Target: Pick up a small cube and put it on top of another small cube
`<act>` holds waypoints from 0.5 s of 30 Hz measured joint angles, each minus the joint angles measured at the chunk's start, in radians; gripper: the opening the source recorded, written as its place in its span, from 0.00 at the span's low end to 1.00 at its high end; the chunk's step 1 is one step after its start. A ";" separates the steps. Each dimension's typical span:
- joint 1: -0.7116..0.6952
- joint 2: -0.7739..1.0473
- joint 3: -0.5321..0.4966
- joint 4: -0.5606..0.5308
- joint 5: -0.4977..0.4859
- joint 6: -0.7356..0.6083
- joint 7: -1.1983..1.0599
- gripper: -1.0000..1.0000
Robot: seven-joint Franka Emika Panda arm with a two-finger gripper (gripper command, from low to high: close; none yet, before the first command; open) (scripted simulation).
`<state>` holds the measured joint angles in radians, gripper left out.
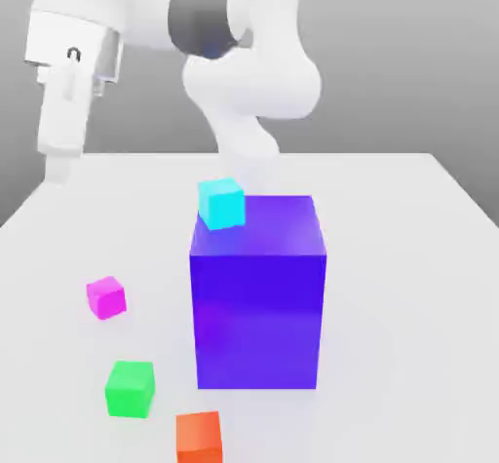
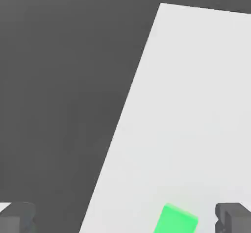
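At the far corner of the table (image 1: 409,217) on the exterior view's left, your gripper (image 1: 60,164) hangs above the surface, pointing down, with nothing between its fingers; in the hand view you can see the two dark fingertips (image 2: 17,217) set wide apart, as open as they go, and empty. The white arm (image 1: 253,71) reaches over from the back edge, its bulk sitting behind the middle of the table. Moving along from that corner, you find the small cube (image 1: 106,296), bright magenta, resting on the table near the edge on the exterior view's left, about midway between the back and front edges, well apart from the gripper and clear of everything else. Nearer the front edge and a little further in sits the green cube (image 1: 130,389), also alone on the surface; the hand view catches a green cube (image 2: 176,220) between the fingertips, lying on the white table close to its edge. Just beyond it, right at the front edge, is the orange-red cube (image 1: 199,436), partly cut off by the frame. Toward the table's middle stands the big blue-purple block (image 1: 258,305), upright, much larger than the rest. The cyan cube (image 1: 221,203) appears at the block's upper back corner on the exterior view's left; you cannot tell whether it sits on the block or behind it.
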<state>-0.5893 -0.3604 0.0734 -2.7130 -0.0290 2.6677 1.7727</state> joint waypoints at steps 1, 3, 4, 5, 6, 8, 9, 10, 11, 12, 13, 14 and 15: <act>-0.027 0.021 0.000 -0.020 -0.001 0.018 0.047 0.50; -0.078 0.063 -0.002 -0.060 -0.003 0.053 0.140 0.50; -0.099 0.084 -0.009 -0.080 -0.006 0.070 0.188 0.50; -0.124 0.105 -0.011 -0.100 -0.007 0.088 0.234 0.50; -0.148 0.126 -0.014 -0.120 -0.006 0.106 0.279 0.50; -0.193 0.168 -0.022 -0.160 -0.005 0.142 0.369 0.50; -0.214 0.189 -0.028 -0.180 -0.002 0.160 0.413 0.50; -0.234 0.209 -0.034 -0.200 0.002 0.178 0.456 0.50; -0.252 0.230 -0.041 -0.220 0.007 0.195 0.498 0.50; -0.270 0.250 -0.048 -0.240 0.015 0.213 0.538 0.50; -0.281 0.270 -0.056 -0.256 0.022 0.231 0.572 0.50; -0.289 0.292 -0.059 -0.261 0.022 0.248 0.593 0.50; -0.290 0.313 -0.067 -0.260 0.017 0.264 0.608 0.50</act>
<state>-0.8793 -0.0473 0.0065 -2.9732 -0.0118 2.9318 2.3803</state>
